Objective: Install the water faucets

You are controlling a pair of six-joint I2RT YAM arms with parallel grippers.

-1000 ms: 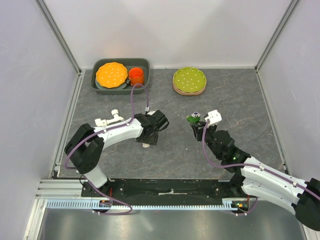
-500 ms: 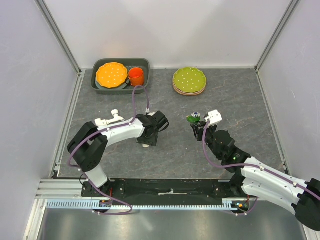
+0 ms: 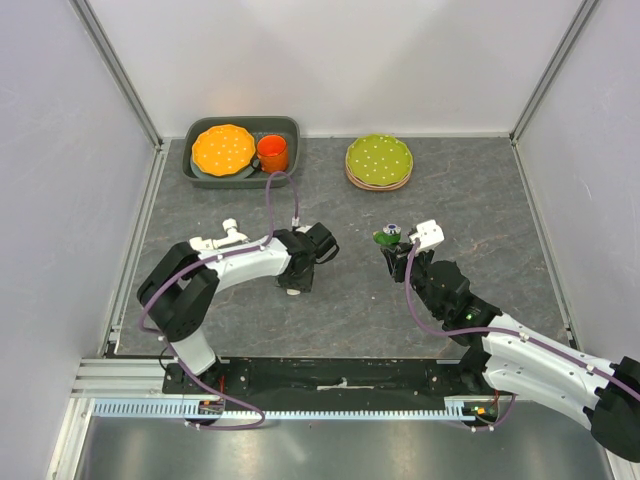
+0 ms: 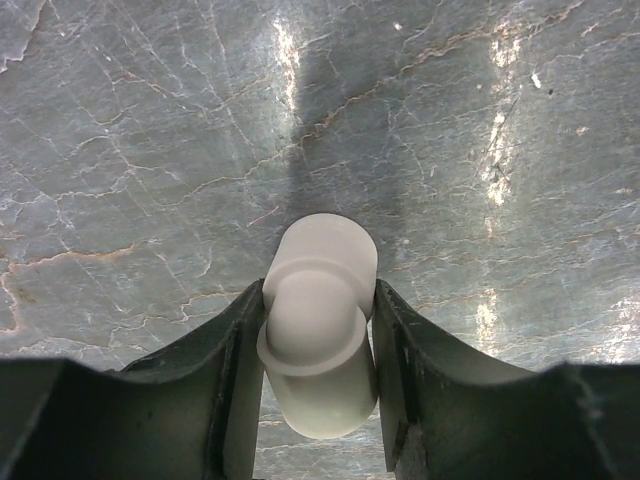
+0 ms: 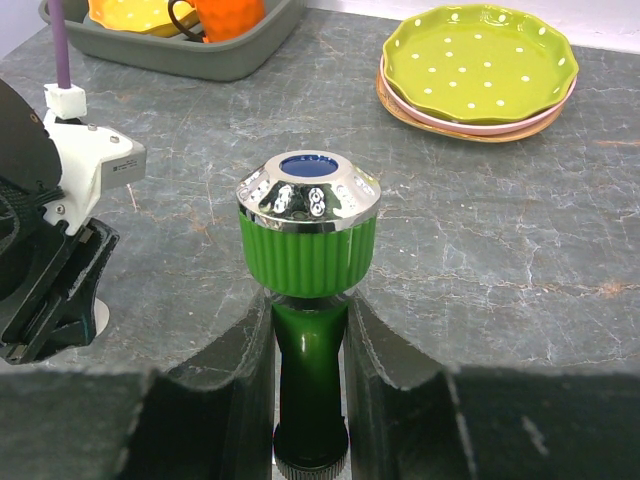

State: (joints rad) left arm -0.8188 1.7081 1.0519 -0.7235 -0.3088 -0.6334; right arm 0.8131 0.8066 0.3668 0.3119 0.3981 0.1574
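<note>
The left gripper's (image 4: pixel 318 335) two dark fingers (image 4: pixel 235 370) were pinched against the sides of a white cylindrical piece (image 4: pixel 318 300). It was a short stepped plug with a rounded end, low in the middle of the left wrist view, with the veined grey table (image 4: pixel 150 130) filling the frame behind it. Whether the piece rested on the table could not be told. In the right wrist view, the right gripper's (image 5: pixel 310 350) fingers (image 5: pixel 240 370) clamped the dark green stem of the green faucet (image 5: pixel 309 245). The faucet stood upright at the centre of the frame, with a ribbed bright green collar and a chrome-rimmed cap with a blue centre. In the top view the left gripper (image 3: pixel 297 280) sat left of centre, pointing down at the table, with a little of the white piece showing just under it. The right gripper (image 3: pixel 397 255) sat right of centre and apart from it, with the green faucet (image 3: pixel 387 237) at its upper tip. A white faucet (image 3: pixel 218 240) lay on the table further left, touching or just beside the left arm's white link. In the upper left, a grey tray (image 3: pixel 290 125) held an orange plate (image 3: pixel 223 148) and an orange mug (image 3: pixel 272 152). A green dotted plate (image 3: pixel 379 158) topped a small stack at upper centre, well apart from both grippers.
</note>
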